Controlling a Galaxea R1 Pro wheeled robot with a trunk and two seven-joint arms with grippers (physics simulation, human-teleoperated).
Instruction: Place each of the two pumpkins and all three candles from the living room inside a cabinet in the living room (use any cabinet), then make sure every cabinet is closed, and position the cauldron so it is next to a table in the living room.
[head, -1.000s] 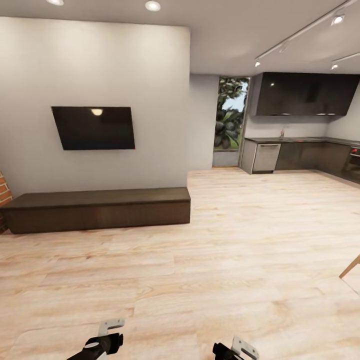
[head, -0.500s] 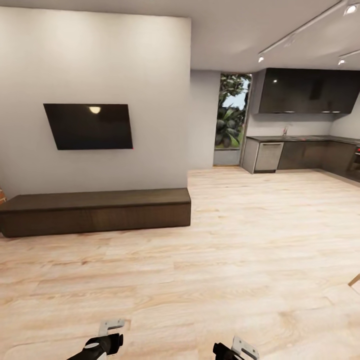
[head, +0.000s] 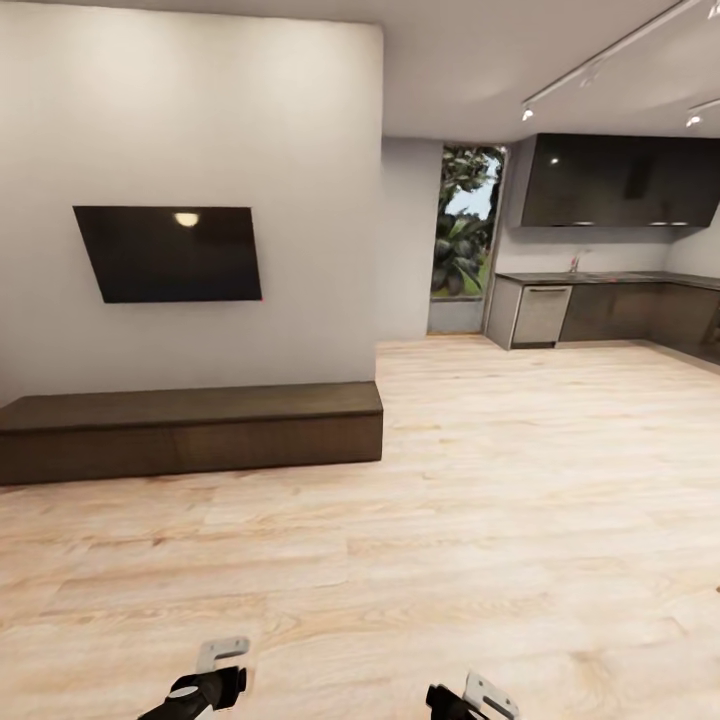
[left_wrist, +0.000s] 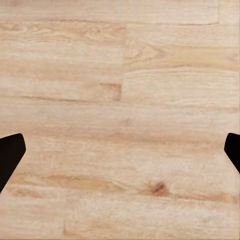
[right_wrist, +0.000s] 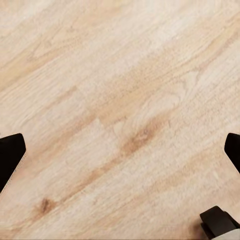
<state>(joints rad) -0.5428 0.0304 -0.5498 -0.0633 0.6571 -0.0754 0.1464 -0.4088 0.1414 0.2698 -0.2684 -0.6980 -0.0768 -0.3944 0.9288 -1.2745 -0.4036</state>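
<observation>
Left gripper (left_wrist: 120, 150) spread wide, empty | right gripper (right_wrist: 120, 150) same | cabinet (head: 190, 432) shut: stiff, handle-less fronts, probably pull by drawer's top edge

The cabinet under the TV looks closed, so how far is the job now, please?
Nothing can be confirmed as done. The cabinet shows flat closed fronts, contents hidden. In hand: nothing; the left gripper and right gripper are open over bare wooden floor. No pumpkins, candles or cauldron can be seen here, so whether they are stored or still to fetch cannot be told.
</observation>
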